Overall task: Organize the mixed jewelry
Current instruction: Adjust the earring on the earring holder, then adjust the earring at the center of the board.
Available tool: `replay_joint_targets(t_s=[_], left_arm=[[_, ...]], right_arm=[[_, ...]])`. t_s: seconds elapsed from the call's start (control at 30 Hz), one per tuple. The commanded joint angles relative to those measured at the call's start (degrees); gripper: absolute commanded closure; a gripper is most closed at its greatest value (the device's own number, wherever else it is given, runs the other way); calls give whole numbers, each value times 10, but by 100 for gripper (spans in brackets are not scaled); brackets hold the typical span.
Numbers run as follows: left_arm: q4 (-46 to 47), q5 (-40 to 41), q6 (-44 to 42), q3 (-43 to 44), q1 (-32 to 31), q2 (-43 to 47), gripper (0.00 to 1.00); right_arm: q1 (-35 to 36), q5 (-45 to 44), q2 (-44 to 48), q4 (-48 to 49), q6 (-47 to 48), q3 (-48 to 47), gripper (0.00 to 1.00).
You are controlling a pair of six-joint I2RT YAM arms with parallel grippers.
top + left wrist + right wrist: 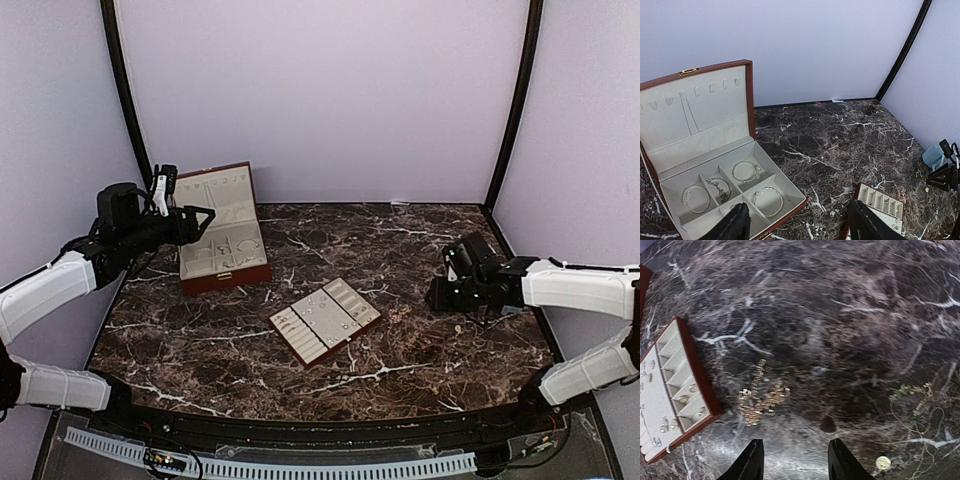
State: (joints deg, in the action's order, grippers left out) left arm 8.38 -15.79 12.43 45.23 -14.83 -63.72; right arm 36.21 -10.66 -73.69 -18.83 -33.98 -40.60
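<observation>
At the left, by the open box (pixel 750 95) with bracelets (pixel 746 171) in its compartments, the left claw (pixel 799 222) is held released and empty, and only a knock to the raised lid (pixel 705 115) is risked. Further right, beside the slotted tray (pixel 700 375), a tangled heap of chain (pixel 760 400) is seen loose on the counter (pixel 840 315) just ahead of the right claw (pixel 795 460), which is spread apart with nothing grasped. If that heap were pinched off-centre, one strand could be caught and the rest dragged, and the thin chain (pixel 923 391) and small round piece (pixel 883 463) at far right could be scattered.
</observation>
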Motion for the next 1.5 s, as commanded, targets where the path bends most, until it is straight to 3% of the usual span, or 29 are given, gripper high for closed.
replay_joint_targets(t_s=[0.0,0.33,0.97,1.47], left_arm=[[0,0,-5,-8,3,10,30],[-1,-1,-5,-6,3,6,30],[-3,-3,-3,-5,3,3,30],[-3,-4,-2,-5,3,2,30]], right_arm=[[-74,28,33,-3,-8,39,57],[-194,131,54,40,-9,109,62],[-196,96,25,52,-16,145,78],[-197,131,26,53,-22,155,88]])
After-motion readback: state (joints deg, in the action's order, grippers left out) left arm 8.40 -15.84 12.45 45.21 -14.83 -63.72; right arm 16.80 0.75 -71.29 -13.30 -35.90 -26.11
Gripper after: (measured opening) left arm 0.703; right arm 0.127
